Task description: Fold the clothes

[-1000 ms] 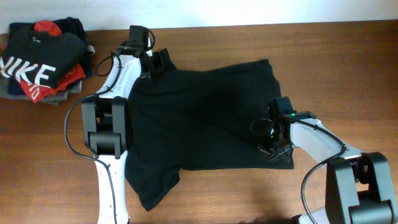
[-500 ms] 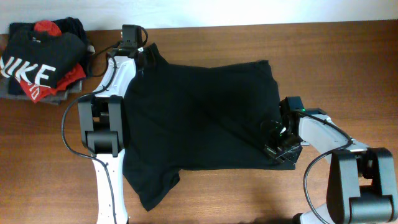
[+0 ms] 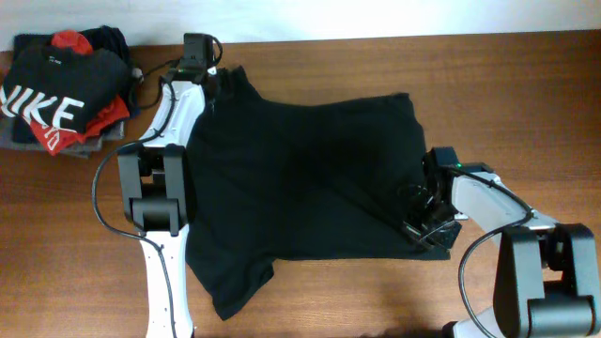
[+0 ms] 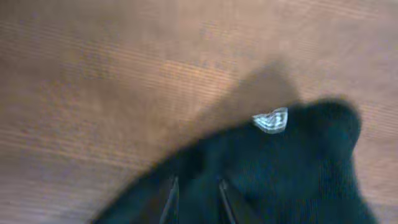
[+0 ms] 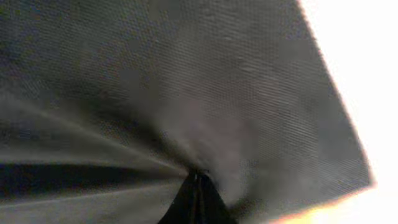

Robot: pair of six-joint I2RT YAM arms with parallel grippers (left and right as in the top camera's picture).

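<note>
The plain black T-shirt (image 3: pixel 300 178) lies spread over the middle of the wooden table, one sleeve hanging toward the front left. My left gripper (image 3: pixel 222 79) is at the shirt's far left corner. In the left wrist view the fingers (image 4: pixel 196 200) are close together with black fabric (image 4: pixel 292 168) between them, and a small white label (image 4: pixel 272 120) shows. My right gripper (image 3: pixel 423 212) is at the shirt's near right corner. In the right wrist view its fingertips (image 5: pixel 195 179) are pinched shut on the fabric (image 5: pixel 205 81), with creases running out from them.
A pile of folded clothes stands at the far left corner: a black shirt with white NIKE letters (image 3: pixel 56 89) on top of red (image 3: pixel 105 120) and grey (image 3: pixel 19 136) garments. The table's far edge (image 3: pixel 376 38) runs just behind the shirt.
My left gripper has pulled the shirt's far left corner up and left toward the table's far edge. My right gripper has drawn the near right corner slightly right and toward the front.
</note>
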